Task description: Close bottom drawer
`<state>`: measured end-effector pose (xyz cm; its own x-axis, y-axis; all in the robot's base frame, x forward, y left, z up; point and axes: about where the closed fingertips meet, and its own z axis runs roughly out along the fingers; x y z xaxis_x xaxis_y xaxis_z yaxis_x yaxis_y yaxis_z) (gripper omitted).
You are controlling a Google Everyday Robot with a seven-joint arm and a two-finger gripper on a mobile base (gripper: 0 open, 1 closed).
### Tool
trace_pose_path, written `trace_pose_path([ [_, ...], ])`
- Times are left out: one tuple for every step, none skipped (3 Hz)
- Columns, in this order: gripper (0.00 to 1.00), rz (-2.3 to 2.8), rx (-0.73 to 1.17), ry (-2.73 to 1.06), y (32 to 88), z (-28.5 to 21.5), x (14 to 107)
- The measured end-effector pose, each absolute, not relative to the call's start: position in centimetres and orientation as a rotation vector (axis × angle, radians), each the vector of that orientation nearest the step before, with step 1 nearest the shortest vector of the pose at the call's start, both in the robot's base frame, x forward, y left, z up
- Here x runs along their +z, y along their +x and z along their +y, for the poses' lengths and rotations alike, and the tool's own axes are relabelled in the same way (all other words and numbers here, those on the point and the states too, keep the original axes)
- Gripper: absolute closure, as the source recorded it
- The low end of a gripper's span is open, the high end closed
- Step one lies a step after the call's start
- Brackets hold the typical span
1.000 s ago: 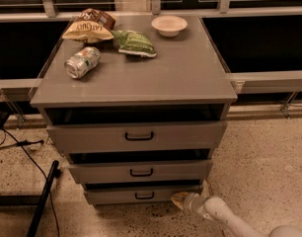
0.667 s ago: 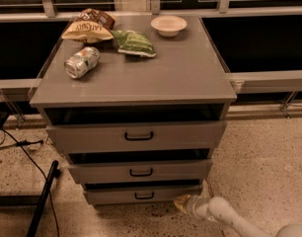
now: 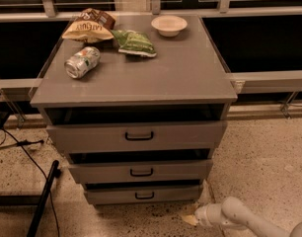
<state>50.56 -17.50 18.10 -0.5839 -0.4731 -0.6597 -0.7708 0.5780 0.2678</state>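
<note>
My hand (image 3: 193, 219) hangs low over the speckled floor (image 3: 259, 157). Behind the grey bench (image 3: 156, 78), dark windows (image 3: 264, 38) sit above a pale rail (image 3: 269, 79); black cables (image 3: 22, 143) trail left.

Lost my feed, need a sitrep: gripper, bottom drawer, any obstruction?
Gripper low, just off bottom drawer's right corner. Drawer part open. No obstruction seen at its front.

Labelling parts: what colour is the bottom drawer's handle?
Black bar handle on the flat grey bottom drawer, camera view; the hand sits low by its right corner.
</note>
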Motion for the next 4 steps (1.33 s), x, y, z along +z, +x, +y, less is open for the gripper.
trace_pose_path([
  [1.0, 2.326, 0.937, -0.999, 47.6, -17.4, 20.6],
  [0.82, 2.323, 1.008, -1.031, 46.2, -16.7, 20.9],
  [0.58, 2.323, 1.008, -1.031, 46.2, -16.7, 20.9],
  [0.27, 2.323, 1.009, -1.032, 46.2, -16.7, 20.9],
])
